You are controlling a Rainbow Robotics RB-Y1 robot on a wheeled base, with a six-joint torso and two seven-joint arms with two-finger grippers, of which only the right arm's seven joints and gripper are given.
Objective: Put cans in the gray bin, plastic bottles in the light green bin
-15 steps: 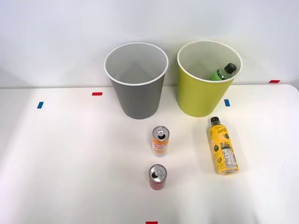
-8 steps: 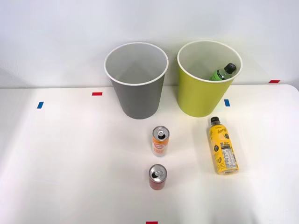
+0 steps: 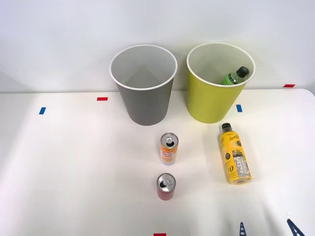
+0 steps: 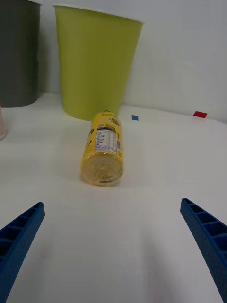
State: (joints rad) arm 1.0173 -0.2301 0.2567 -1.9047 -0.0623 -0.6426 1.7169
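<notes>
The yellow-labelled plastic bottle (image 3: 235,160) lies on its side on the white table, cap toward the light green bin (image 3: 206,104). A green bottle (image 3: 235,76) leans inside that bin. Left of it stands the gray bin (image 3: 145,105). In front of the gray bin stand the orange-and-white can (image 3: 169,148) and, nearer, the dark red can (image 3: 166,186), both upright. My right gripper (image 3: 268,230) is open at the table's near right, just short of the yellow bottle. In the wrist view the bottle's base (image 4: 102,171) faces the open gripper (image 4: 112,204), with the light green bin (image 4: 97,66) and gray bin (image 4: 18,52) behind.
Small red and blue tape marks (image 3: 102,99) dot the table. A pale wall runs close behind both bins. The table's right edge curves in at the far corner. The orange can's edge (image 4: 1,125) shows in the wrist view.
My right gripper's blue fingertips have come into the front view at the bottom right. The cans, bottles and bins have not moved.
</notes>
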